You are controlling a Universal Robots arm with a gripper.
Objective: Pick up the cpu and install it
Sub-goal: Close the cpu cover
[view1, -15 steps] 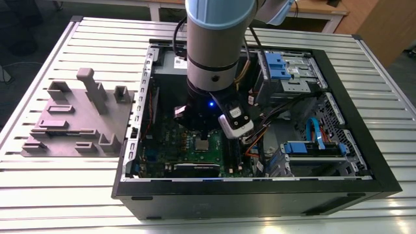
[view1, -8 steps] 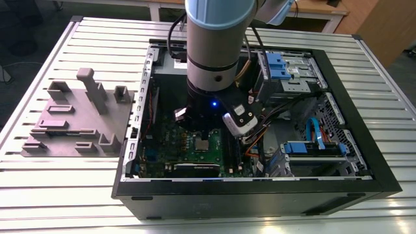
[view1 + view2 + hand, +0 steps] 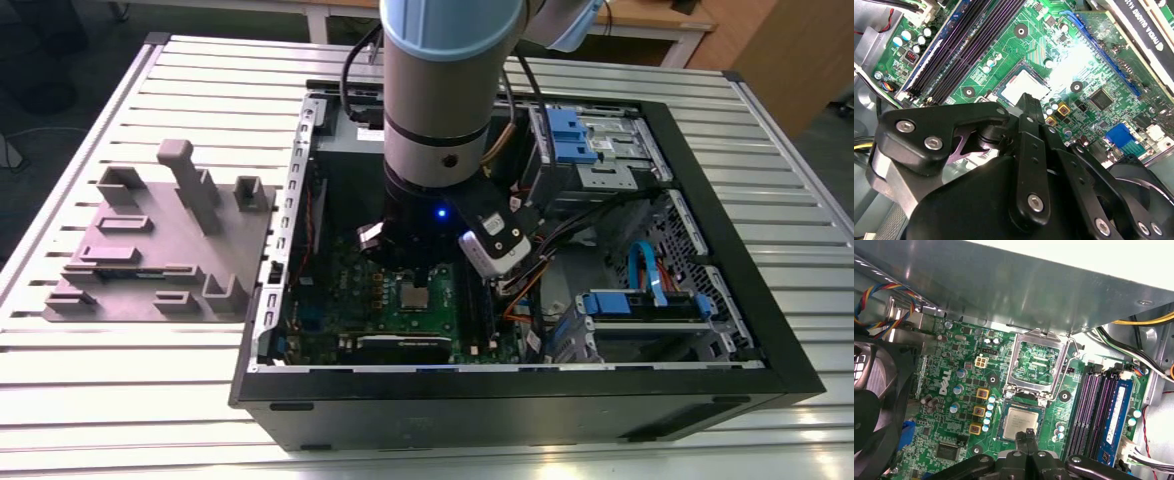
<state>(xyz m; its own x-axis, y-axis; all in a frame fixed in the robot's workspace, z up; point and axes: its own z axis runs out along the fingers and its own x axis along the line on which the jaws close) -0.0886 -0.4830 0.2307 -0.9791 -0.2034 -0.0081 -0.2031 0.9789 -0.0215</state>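
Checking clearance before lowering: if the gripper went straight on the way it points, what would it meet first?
Probably the cpu, lying flat on the motherboard just beyond the gripper in the first wrist view. Depth is unclear, so contact might fall at the cpu's edge rather than its middle.

The arm (image 3: 434,90) is a thick silver-grey tube with a pale blue collar, a black cable (image 3: 350,75) alongside, a small blue light (image 3: 439,212), and a black gripper (image 3: 1029,434) studded with silver screws (image 3: 1035,201).
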